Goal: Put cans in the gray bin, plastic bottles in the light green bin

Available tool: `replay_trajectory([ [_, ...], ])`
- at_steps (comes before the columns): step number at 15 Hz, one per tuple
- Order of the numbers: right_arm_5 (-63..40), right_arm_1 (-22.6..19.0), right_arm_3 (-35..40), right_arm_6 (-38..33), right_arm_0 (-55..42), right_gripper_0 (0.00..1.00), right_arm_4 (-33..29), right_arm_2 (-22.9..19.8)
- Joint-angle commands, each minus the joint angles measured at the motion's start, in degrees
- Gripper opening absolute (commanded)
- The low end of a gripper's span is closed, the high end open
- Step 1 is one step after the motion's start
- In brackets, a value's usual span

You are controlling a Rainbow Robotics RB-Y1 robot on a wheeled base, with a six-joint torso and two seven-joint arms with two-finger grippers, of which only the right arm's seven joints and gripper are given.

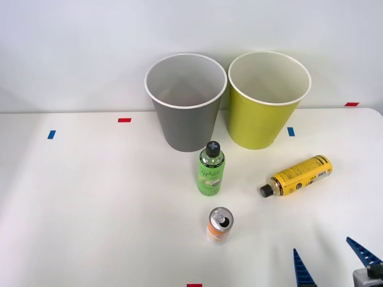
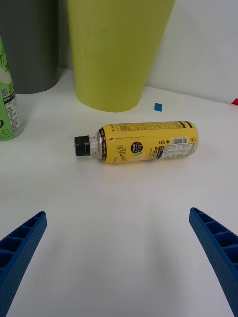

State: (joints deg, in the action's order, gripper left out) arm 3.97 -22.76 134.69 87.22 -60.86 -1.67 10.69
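The yellow black-capped bottle (image 1: 297,175) lies on its side on the white table, right of centre; the right wrist view shows it (image 2: 144,142) lengthwise ahead of my fingers. The orange-white can (image 1: 219,225) stands upright near the front. A green plastic bottle (image 1: 210,169) stands upright in front of the gray bin (image 1: 185,101); its edge (image 2: 7,109) appears in the wrist view. The light green bin (image 1: 268,98) stands beside the gray one, also seen as a wall (image 2: 116,49). My right gripper (image 1: 332,263) is open at the front right corner, holding nothing.
Small red (image 1: 124,120) and blue (image 1: 291,131) tape marks dot the table (image 1: 90,197). A wall rises right behind the two bins. The table's left half is bare.
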Motion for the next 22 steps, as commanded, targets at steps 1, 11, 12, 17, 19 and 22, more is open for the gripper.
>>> replay_trajectory([
  [1, -0.6, -4.4, 0.3, -1.5, 2.0, 1.00, 1.5, -1.9],
  [11, -36.0, -19.3, 10.3, -5.2, 21.2, 1.00, 12.7, -5.7],
  [12, -38.0, -21.7, 10.3, -5.0, 23.4, 1.00, 15.4, -6.2],
  [17, -53.7, -32.4, 10.4, -4.5, 35.0, 1.00, 32.7, -8.7],
  [19, -59.7, -32.4, 10.4, -5.2, 38.8, 1.00, 37.2, -8.7],
  [22, -67.1, -33.6, 10.4, -4.3, 45.7, 1.00, 39.3, -6.8],
])
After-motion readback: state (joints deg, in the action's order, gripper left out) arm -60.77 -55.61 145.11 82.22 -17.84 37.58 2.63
